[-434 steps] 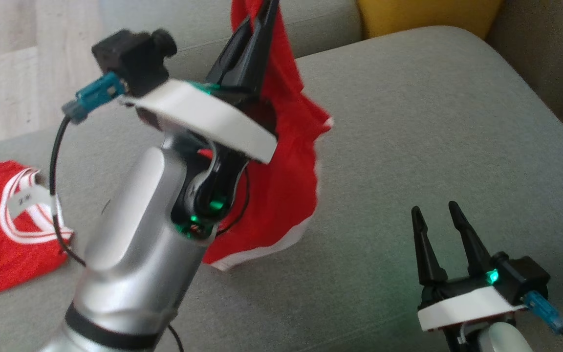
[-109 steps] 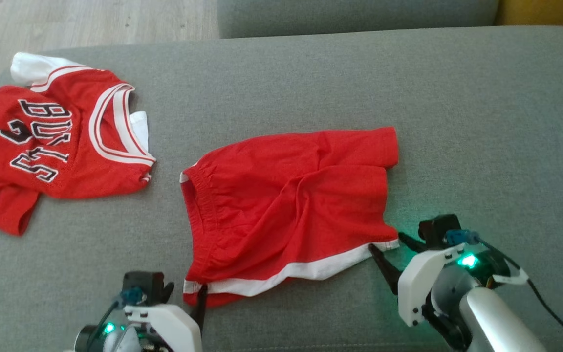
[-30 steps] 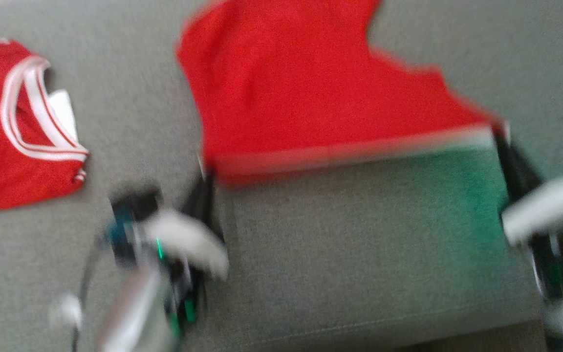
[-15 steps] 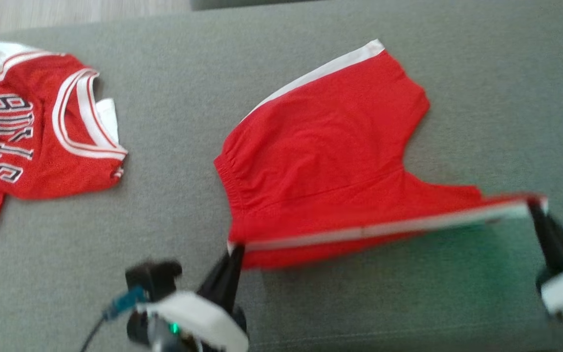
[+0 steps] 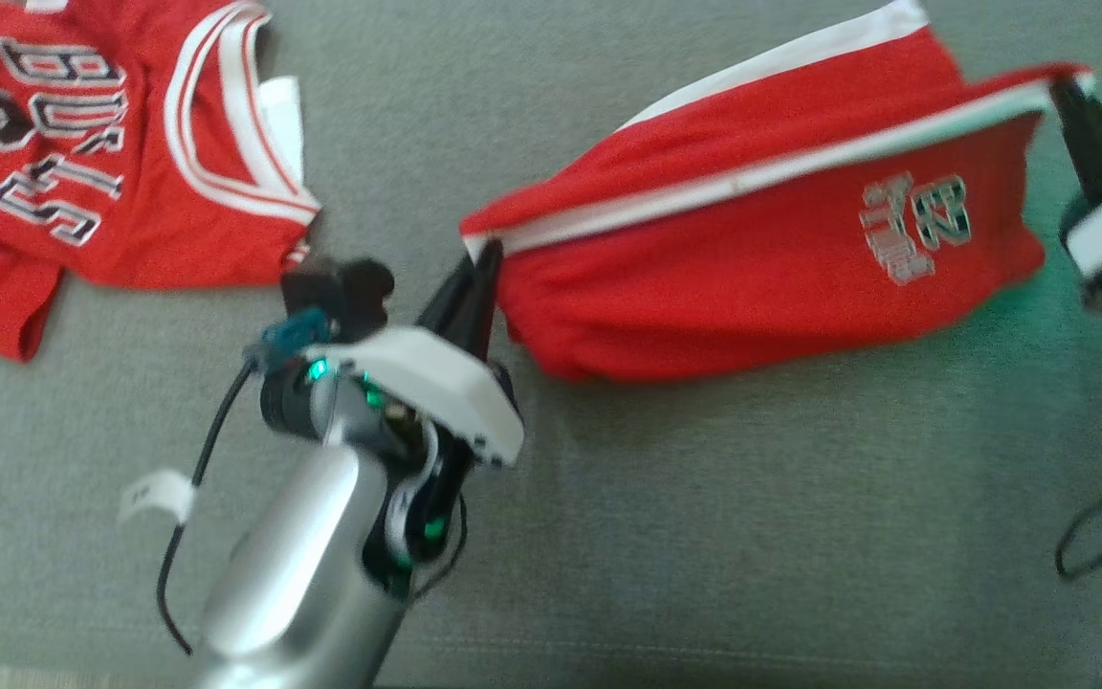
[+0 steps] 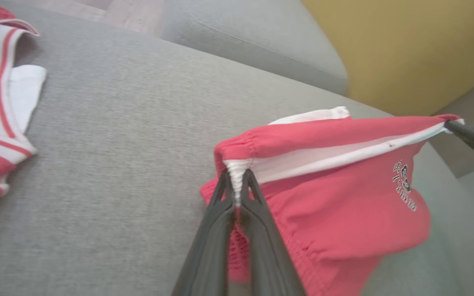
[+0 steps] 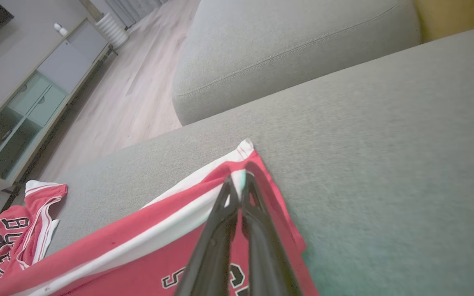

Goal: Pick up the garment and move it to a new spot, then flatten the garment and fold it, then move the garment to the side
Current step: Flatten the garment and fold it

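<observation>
Fold judged in hand: left end effector [image 5: 482, 260] and right end effector [image 5: 1064, 94], both clenched on hem corners, hold red shorts [image 5: 761, 287] at 1 o'clock over the sofa [image 5: 704, 526]; next, lay hem down evenly.

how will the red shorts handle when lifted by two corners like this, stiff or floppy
Likely floppy: the shorts sag below the white edge stretched between the left claw and right claw. Probably light: two corner pinches alone hold that edge up taut. Probably not slippery: the fabric bunches in the shut left claw.
</observation>
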Motion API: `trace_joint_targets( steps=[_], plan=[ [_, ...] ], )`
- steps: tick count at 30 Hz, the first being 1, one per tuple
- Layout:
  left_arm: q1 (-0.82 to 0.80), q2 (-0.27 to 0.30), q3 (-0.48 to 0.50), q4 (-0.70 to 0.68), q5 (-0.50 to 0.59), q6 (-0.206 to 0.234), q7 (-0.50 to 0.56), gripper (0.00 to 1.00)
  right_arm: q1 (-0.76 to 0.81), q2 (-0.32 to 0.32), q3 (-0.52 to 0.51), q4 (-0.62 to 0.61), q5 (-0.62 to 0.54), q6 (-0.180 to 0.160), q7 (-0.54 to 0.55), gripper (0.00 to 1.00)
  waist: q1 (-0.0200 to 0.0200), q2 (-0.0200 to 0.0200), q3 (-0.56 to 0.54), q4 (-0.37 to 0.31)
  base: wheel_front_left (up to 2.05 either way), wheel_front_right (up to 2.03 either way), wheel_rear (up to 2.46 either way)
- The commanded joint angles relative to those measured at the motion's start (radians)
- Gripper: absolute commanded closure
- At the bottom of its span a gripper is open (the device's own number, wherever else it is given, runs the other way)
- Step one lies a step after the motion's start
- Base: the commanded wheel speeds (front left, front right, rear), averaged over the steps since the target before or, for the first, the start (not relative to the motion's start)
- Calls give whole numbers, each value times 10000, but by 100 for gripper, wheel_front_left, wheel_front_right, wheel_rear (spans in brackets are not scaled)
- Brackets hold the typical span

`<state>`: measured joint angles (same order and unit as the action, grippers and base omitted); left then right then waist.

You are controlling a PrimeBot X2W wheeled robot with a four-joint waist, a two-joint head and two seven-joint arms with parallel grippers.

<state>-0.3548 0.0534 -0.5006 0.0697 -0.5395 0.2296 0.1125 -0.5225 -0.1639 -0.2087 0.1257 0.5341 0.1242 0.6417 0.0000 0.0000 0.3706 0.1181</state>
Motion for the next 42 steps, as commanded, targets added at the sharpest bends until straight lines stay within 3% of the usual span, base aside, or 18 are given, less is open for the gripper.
trace_joint_targets(
  steps=[1,6,15,16,17,18,19,20,26,33,35,42],
  plan=[
    [-554,33,274,21,101,136,-205,100,-563,-193,333,-6,-110,65,-128,100,0,0,379,354,0,0,0],
    [-1606,-20,-1,1049,-220,215,-614,100,-1934,-552,822,1333,-426,65,-434,100,0,0,799,605,0,0,0],
    [-3064,-29,-1346,2441,-1377,498,-1268,100,-3309,-876,1353,3216,-921,65,-1138,100,0,0,1193,838,0,0,0],
    [-3137,-30,-1471,2546,-1480,513,-1292,100,-3368,-874,1429,3374,-921,65,-1159,85,0,0,1217,831,0,0,0],
    [-3202,-30,-1584,2641,-1562,521,-1299,95,-3416,-882,1554,3482,-908,65,-1165,35,0,0,1247,810,0,0,0],
    [-3250,-30,-1659,2710,-1653,534,-1337,73,-3448,-931,1699,3539,-916,65,-1235,0,0,0,1258,787,0,0,0],
    [-3282,-30,-1707,2777,-1715,556,-1402,40,-3450,-987,1840,3607,-917,65,-1284,0,0,0,1242,746,0,0,0],
    [-3290,-30,-1753,2851,-1740,571,-1458,0,-3428,-1065,2057,3636,-885,65,-1300,0,0,0,1197,700,0,0,0],
    [-2979,431,-1878,2661,-1270,962,-1853,0,-2843,-1887,3434,2657,-253,65,-978,0,0,0,850,227,0,0,0],
    [-2057,1164,-2215,553,-26,1983,-2902,0,-1930,-2998,3834,1838,-287,65,-289,0,0,0,960,145,0,0,0],
    [-1820,1226,-2290,93,280,2280,-3135,0,-1837,-3092,3866,1894,-417,65,-134,0,0,0,1145,267,0,0,0],
    [-1457,1289,-2594,-431,1112,2610,-3580,0,-1950,-2975,3776,2524,-852,65,186,0,0,0,1386,663,0,0,0]
  ],
)
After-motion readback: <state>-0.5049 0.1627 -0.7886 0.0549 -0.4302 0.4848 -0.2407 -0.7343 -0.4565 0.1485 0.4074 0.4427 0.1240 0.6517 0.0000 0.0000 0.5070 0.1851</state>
